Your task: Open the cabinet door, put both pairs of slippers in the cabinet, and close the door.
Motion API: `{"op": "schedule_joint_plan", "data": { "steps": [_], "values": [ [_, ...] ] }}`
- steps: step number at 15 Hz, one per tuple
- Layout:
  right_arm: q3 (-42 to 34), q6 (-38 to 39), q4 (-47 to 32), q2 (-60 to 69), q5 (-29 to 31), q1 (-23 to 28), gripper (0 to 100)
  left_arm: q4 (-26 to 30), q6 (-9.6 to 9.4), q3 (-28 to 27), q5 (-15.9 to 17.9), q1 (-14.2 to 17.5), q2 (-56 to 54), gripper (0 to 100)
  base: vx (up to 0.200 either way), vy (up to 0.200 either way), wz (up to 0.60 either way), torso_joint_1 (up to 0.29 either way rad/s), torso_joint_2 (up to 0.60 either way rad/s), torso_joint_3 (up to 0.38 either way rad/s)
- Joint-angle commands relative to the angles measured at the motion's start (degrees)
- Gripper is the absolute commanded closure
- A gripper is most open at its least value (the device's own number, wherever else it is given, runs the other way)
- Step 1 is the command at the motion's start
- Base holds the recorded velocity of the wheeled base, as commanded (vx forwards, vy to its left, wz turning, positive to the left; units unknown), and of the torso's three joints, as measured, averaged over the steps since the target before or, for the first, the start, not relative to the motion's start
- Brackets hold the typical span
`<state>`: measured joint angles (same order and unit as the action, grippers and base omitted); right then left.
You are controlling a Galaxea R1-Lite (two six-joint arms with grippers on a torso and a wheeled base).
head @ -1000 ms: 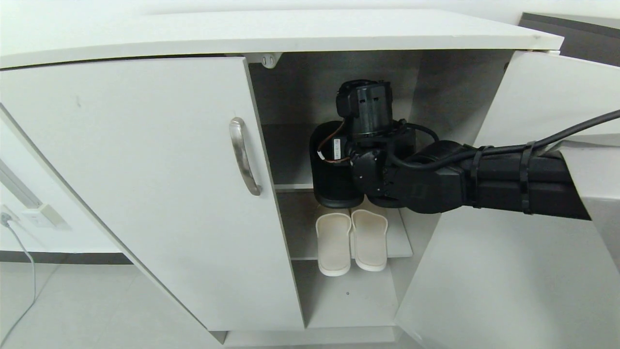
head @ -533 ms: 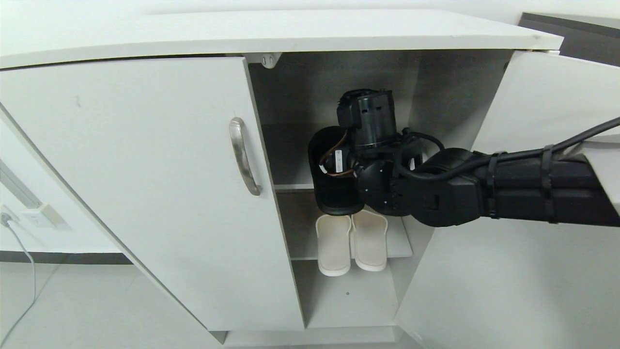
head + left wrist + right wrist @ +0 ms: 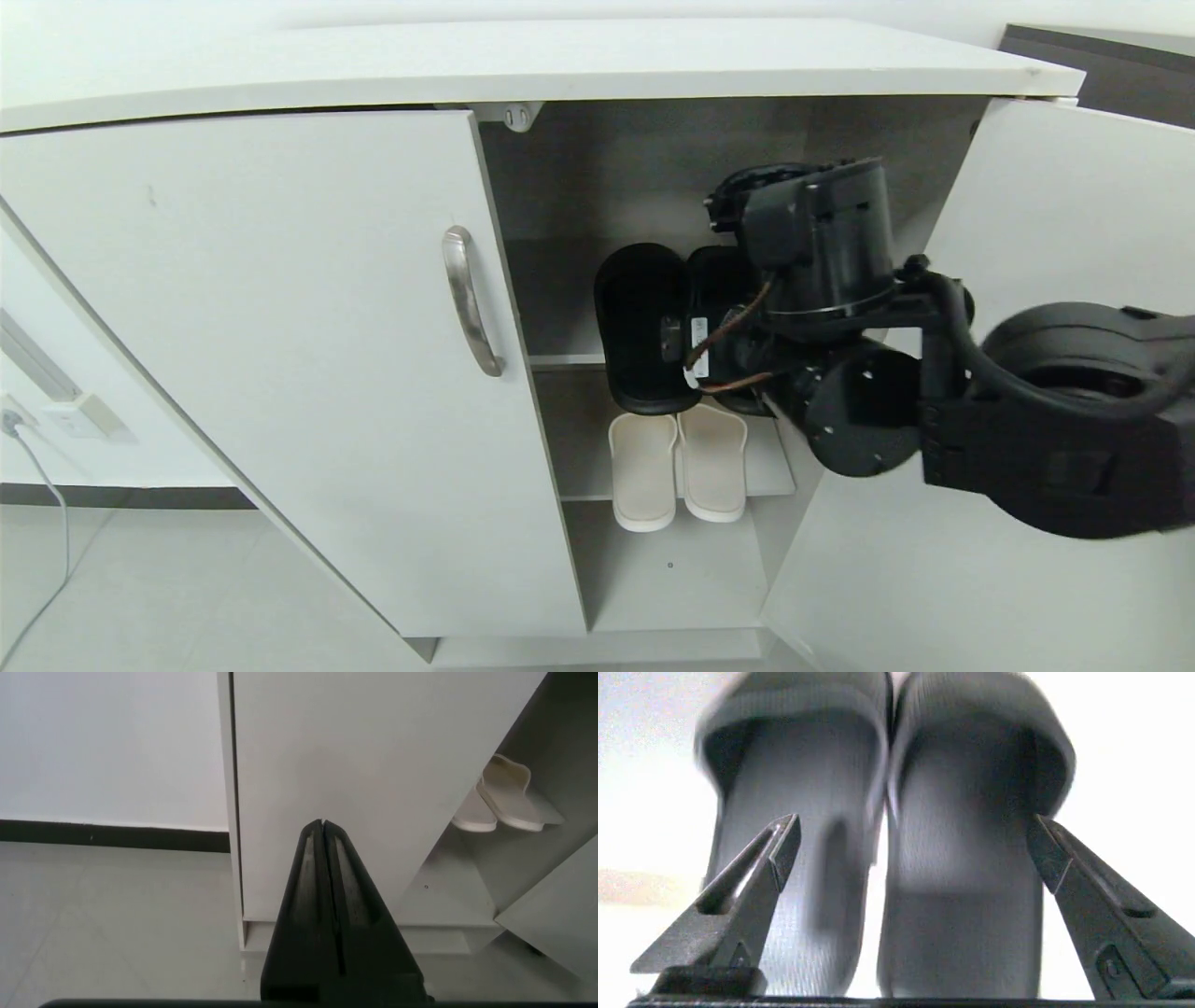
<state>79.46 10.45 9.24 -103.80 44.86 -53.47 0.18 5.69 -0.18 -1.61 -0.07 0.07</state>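
White cabinet (image 3: pixel 560 56): right door (image 3: pixel 943 569) swung open, left door (image 3: pixel 261 355) shut. On upper shelf (image 3: pixel 560 358), black slippers (image 3: pixel 644 327) side by side; on shelf below (image 3: pixel 773 478), cream slippers (image 3: pixel 677 462), heels overhanging.

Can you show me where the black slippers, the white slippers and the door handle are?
black slippers (image 3: pixel 644 327): head view, middle of the left slipper.
white slippers (image 3: pixel 642 467): head view, middle of the left slipper.
door handle (image 3: pixel 467 303): head view, middle of its bar.

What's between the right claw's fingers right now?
The black slippers, side by side, as the right wrist view shows; the right claw is open.
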Motion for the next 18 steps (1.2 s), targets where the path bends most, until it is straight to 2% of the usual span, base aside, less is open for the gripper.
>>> {"op": "schedule_joint_plan", "data": {
  "steps": [1, 2, 4, 5, 11, 18],
  "values": [
    [-8.6, 0.1, 3.2, 8.6, -2.0, -2.3, 0, 0.0, 0.02, 0.0, 0.0, 0.0, 0.0, 100, 0.0, 0.0, 0.0, 0.0, 0.0, 0.0],
    [-14.9, -0.4, 7.1, 12.0, -7.3, -3.3, 0, 0.0, 0.02, 0.0, 0.0, 0.0, 0.0, 100, 0.0, 0.0, 0.0, 0.0, 0.0, 0.0],
    [-20.7, -1.3, 10.4, 14.3, -10.9, -3.7, 0, 0.0, 0.02, 0.0, 0.0, 0.0, 0.0, 100, 0.0, 0.0, 0.0, 0.0, 0.0, 0.0],
    [-22.6, -1.7, 11.6, 14.7, -11.3, -3.9, 100, 0.0, 0.02, 0.0, 0.0, 0.0, 0.0, 100, 0.0, 0.0, 0.0, 0.0, 0.0, 0.0],
    [-28.8, -3.6, 17.6, 14.8, -11.5, -4.7, 100, 0.0, -0.16, 0.0, 0.1, 0.0, 0.0, 100, 0.0, 0.0, 0.0, 0.0, 0.0, 0.0],
    [-29.4, -3.8, 19.7, 14.0, -11.4, -5.3, 100, 0.0, -0.16, 0.0, 0.1, 0.1, 0.0, 100, 0.0, 0.0, 0.0, 0.0, 0.0, 0.0]
  ]
}}
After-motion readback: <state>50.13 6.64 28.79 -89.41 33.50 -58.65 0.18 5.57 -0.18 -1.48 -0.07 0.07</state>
